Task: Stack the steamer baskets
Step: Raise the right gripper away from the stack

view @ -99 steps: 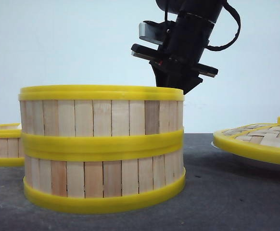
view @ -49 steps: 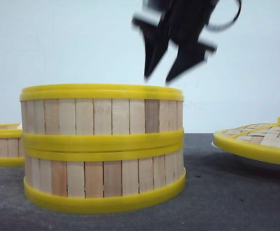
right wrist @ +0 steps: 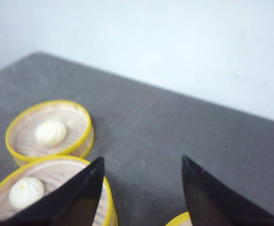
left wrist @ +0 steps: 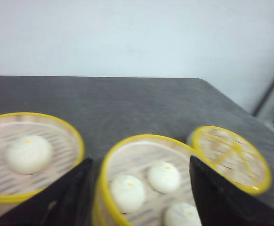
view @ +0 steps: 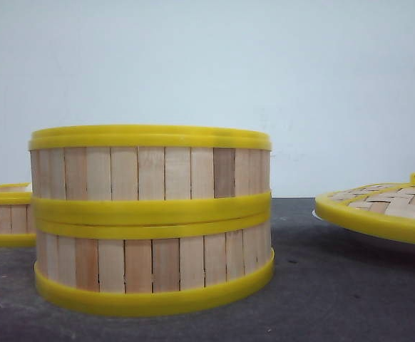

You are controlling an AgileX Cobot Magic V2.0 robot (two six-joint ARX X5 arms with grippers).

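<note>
Two-basket stack (view: 150,221): two steamer baskets, one on the other, stand at the centre of the front view on the dark desk (view: 336,299); the rims look flush, the upper basket sits level.

Single steamer basket (view: 4,214): it stands apart on the desk, at about 9 o'clock from the stack in the front view, somewhat further back. In the left wrist view it holds one white bun (left wrist: 28,154).

Key relation: the single basket lies on the left side of the stack, so the left arm seems the nearer one for it. A round basket has no long axis; any diameter across the rim should serve.

Left end effector (left wrist: 139,197): wide open, it holds nothing and touches nothing. It hangs above the stack, whose top basket (left wrist: 146,179) with three buns shows between the fingers.

Right end effector (right wrist: 141,197): also wide open and empty, high above the desk, with bare desk between the fingers.

Woven lid (view: 382,206): it rests at 3 o'clock from the stack, well apart.

Task stage, as a judgement: two of three baskets are stacked; the single basket is not yet placed.
</note>
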